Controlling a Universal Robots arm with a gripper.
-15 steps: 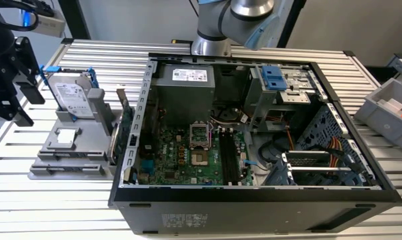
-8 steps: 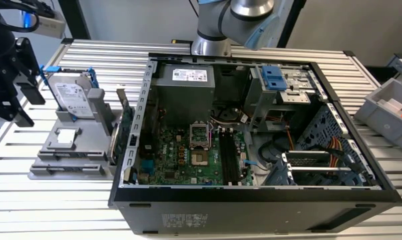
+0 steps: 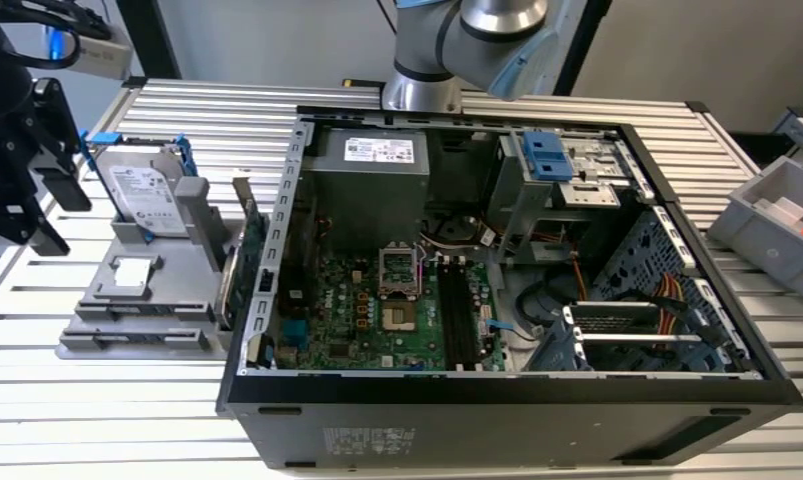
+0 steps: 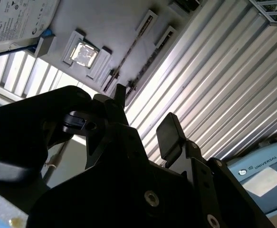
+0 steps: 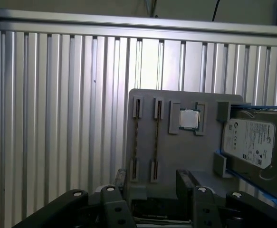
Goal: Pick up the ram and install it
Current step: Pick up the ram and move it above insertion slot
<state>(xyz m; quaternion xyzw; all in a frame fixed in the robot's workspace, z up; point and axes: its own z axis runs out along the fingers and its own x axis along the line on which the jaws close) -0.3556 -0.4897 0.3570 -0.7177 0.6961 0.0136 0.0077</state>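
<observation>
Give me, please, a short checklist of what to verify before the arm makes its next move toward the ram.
1. Gripper open and empty: ok. In both wrist views nothing sits in its gap.
2. Gripper at the gray tray: ok. In the first wrist view it is at the tray's edge, by the two narrow slots.
3. Ram in those slots: ok. The sticks show as thin dark lines, seen edge-on.
4. Hard drive apart from the gripper: ok. It sits at the tray's other end.
5. Computer case open: ok. The exterior view shows the long black motherboard slots exposed.
6. Those motherboard slots free: cannot tell.
</observation>
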